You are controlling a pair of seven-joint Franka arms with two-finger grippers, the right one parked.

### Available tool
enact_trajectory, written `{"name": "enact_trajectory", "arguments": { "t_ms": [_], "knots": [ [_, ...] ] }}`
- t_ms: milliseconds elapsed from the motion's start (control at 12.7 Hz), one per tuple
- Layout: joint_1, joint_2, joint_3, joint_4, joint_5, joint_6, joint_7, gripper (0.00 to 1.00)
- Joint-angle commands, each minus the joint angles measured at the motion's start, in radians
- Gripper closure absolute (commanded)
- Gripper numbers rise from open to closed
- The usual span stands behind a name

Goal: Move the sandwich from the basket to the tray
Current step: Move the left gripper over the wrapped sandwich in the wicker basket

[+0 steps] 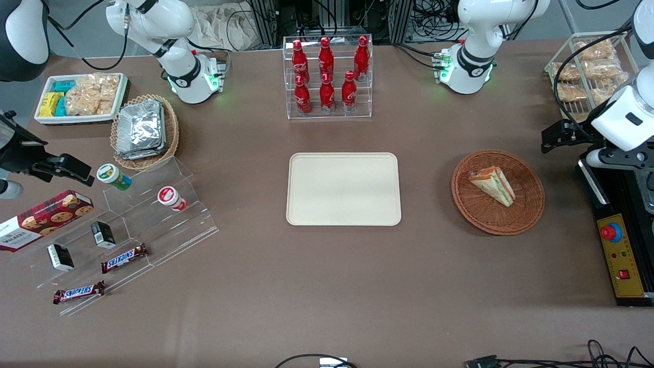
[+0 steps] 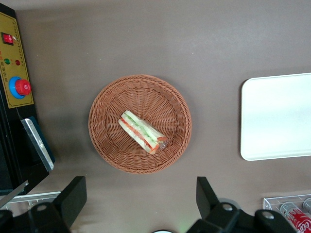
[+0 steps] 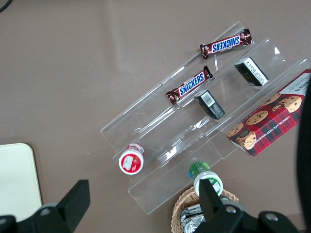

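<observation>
The sandwich (image 1: 493, 185) is a pale triangular wedge with red, orange and green layers. It lies in the round reddish-brown wicker basket (image 1: 498, 227). The cream tray (image 1: 343, 189) lies flat and empty at the table's middle, beside the basket toward the parked arm's end. My left gripper (image 1: 551, 139) hangs well above the table, beside the basket toward the working arm's end. In the left wrist view its fingers (image 2: 73, 194) stand wide apart and hold nothing; the gripper (image 2: 141, 194) is clear of the basket (image 2: 107, 107), the sandwich (image 2: 142, 132) and the tray (image 2: 277, 116).
A black control box with a red button (image 1: 621, 255) sits at the working arm's table end, close to the basket. A white wire rack of snack packets (image 1: 587, 66) stands farther from the camera. A clear rack of red cola bottles (image 1: 327, 76) stands farther from the camera than the tray.
</observation>
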Motion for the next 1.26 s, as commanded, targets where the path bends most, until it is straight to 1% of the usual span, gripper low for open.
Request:
{"name": "enact_trajectory", "arguments": {
  "t_ms": [0, 237, 474, 632, 711, 947, 1184],
  "knots": [
    [-0.005, 0.02, 0.008, 0.044, -0.011, -0.026, -0.007, 0.0],
    [-0.005, 0.038, 0.011, 0.066, -0.01, -0.031, -0.013, 0.0],
    [0.012, 0.028, 0.013, -0.001, 0.002, -0.012, -0.079, 0.0],
    [0.051, -0.012, 0.013, -0.125, 0.004, 0.081, -0.11, 0.0],
    [0.081, -0.052, 0.013, -0.222, 0.004, 0.162, -0.125, 0.0],
    [0.085, -0.107, 0.011, -0.42, 0.006, 0.332, -0.238, 0.0],
    [0.076, -0.138, 0.002, -0.575, 0.015, 0.472, -0.446, 0.0]
  ]
}}
